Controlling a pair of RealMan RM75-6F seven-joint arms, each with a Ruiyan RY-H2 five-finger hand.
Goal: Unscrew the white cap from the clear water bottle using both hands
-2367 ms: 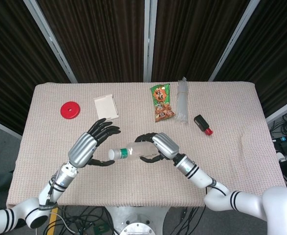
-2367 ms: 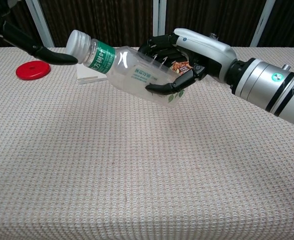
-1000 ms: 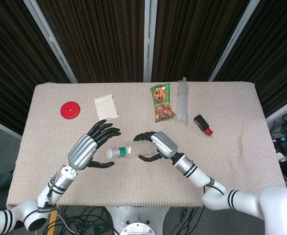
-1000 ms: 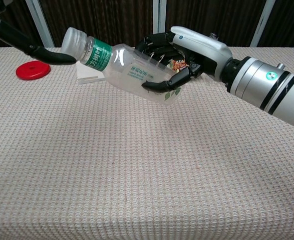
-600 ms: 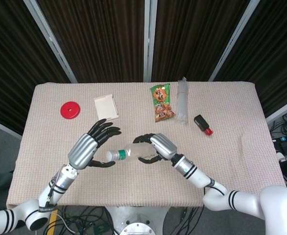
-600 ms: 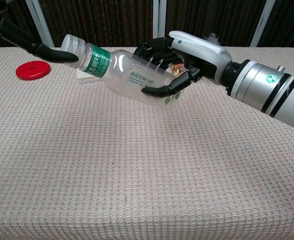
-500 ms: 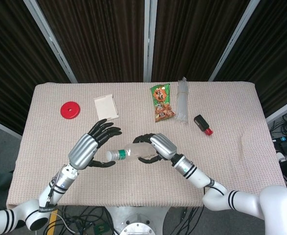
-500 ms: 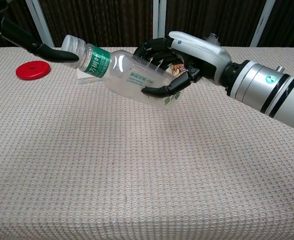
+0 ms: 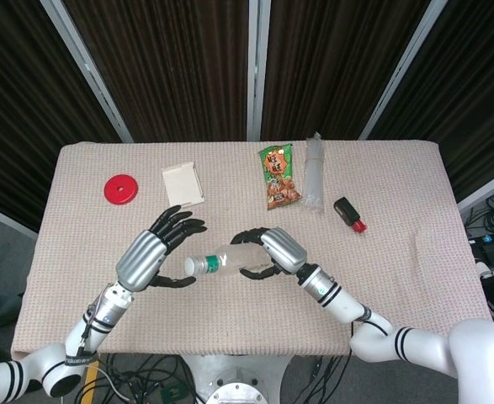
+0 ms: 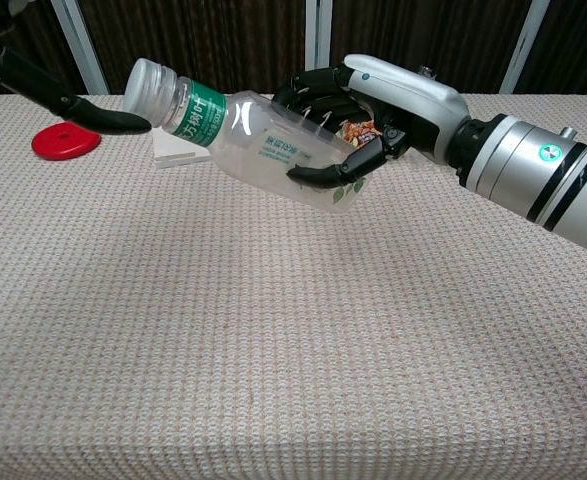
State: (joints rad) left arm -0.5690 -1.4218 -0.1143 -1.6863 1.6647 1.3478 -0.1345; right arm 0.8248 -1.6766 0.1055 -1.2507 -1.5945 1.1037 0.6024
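Gripping the clear water bottle [image 9: 230, 260] around its body, the right hand [image 9: 273, 251] holds it clear of the table [image 9: 398, 286], lying nearly on its side with the neck tilted up toward the robot's left; in the chest view the dark fingers [image 10: 325, 175] wrap under and over the clear plastic, and the green label band sits just behind the neck; the white cap [image 10: 145, 84] is on the bottle, at its far left end in that view. The left hand [image 9: 148, 255] is beside the cap with its fingers spread and holding nothing; from the chest view one dark fingertip [image 10: 123, 121] reaches to the lower edge of the cap, though whether it touches cannot be told; the other fingers fan out above it in the head view.

On the table behind the hands lie a red disc [image 9: 120, 188] at the far left, a pale flat card [image 9: 183, 183] near it, a snack packet [image 9: 278, 176] in green and orange, a clear plastic sleeve [image 9: 314, 172] just beside the packet, and a small black and red item [image 9: 349, 214] further right.
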